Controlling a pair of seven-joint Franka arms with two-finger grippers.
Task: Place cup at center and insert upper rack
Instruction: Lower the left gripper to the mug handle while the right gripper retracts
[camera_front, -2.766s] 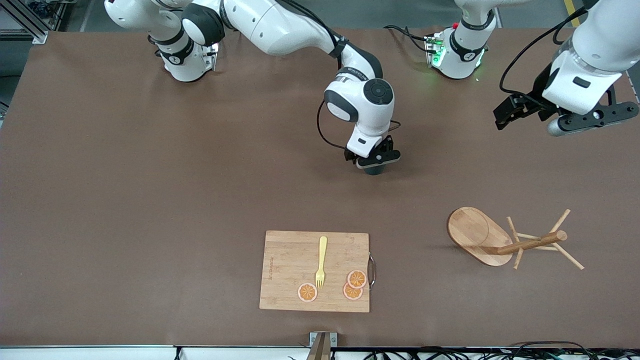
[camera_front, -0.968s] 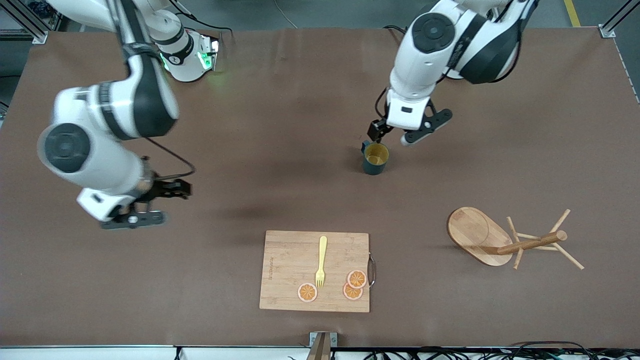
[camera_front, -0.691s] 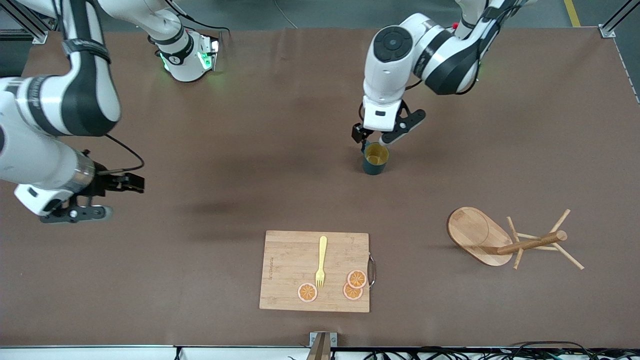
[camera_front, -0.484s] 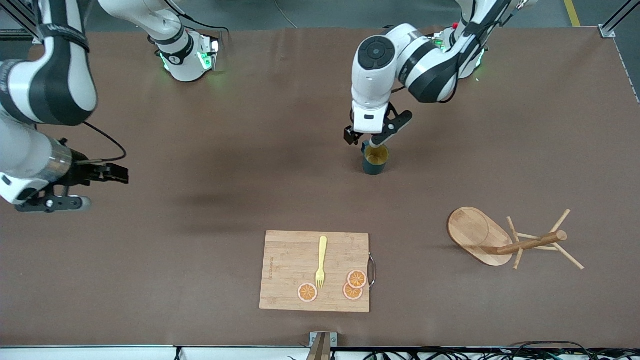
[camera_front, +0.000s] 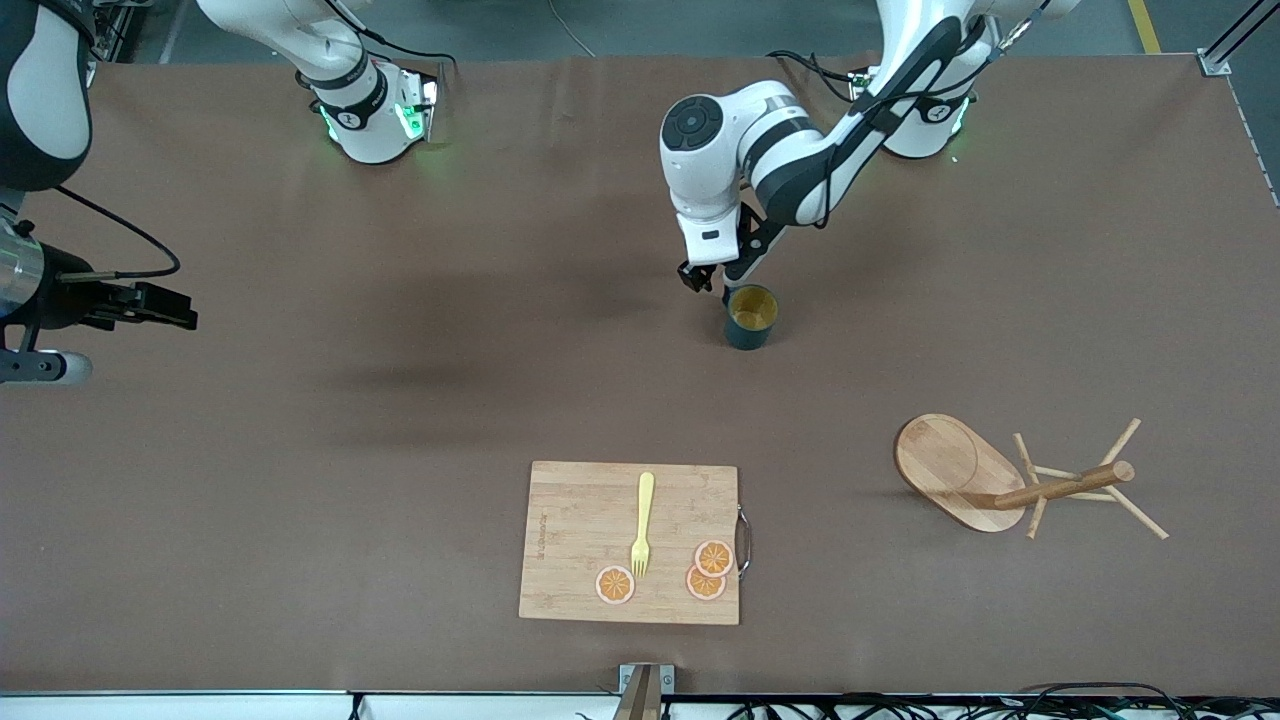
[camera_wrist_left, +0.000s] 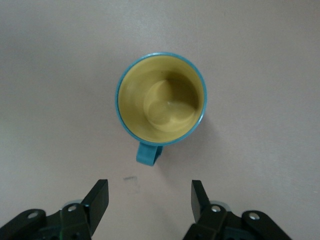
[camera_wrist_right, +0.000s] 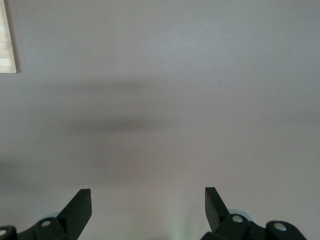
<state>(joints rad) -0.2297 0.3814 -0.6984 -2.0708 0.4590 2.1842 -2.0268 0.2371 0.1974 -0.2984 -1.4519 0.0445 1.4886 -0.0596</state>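
The cup (camera_front: 751, 316) stands upright near the table's middle, dark teal with a mustard-yellow inside. In the left wrist view the cup (camera_wrist_left: 161, 100) has its small loop handle (camera_wrist_left: 149, 154) turned toward my fingers. My left gripper (camera_front: 712, 285) hovers low over the table beside the handle, open and empty (camera_wrist_left: 150, 192), not touching the cup. The upper rack (camera_front: 1000, 480) lies on its side toward the left arm's end, oval base on edge, post and pegs along the table. My right gripper (camera_front: 180, 308) is open and empty (camera_wrist_right: 147, 197) over bare table at the right arm's end.
A rectangular bamboo cutting board (camera_front: 580, 530) lies nearer to the front camera than the cup, with a yellow fork (camera_front: 642, 520) and three orange slices (camera_front: 705, 570) on it. A corner of a wooden board (camera_wrist_right: 6, 40) shows in the right wrist view.
My right gripper drew away from the cup to the right arm's end. My left arm swung in and came down beside the cup's handle.
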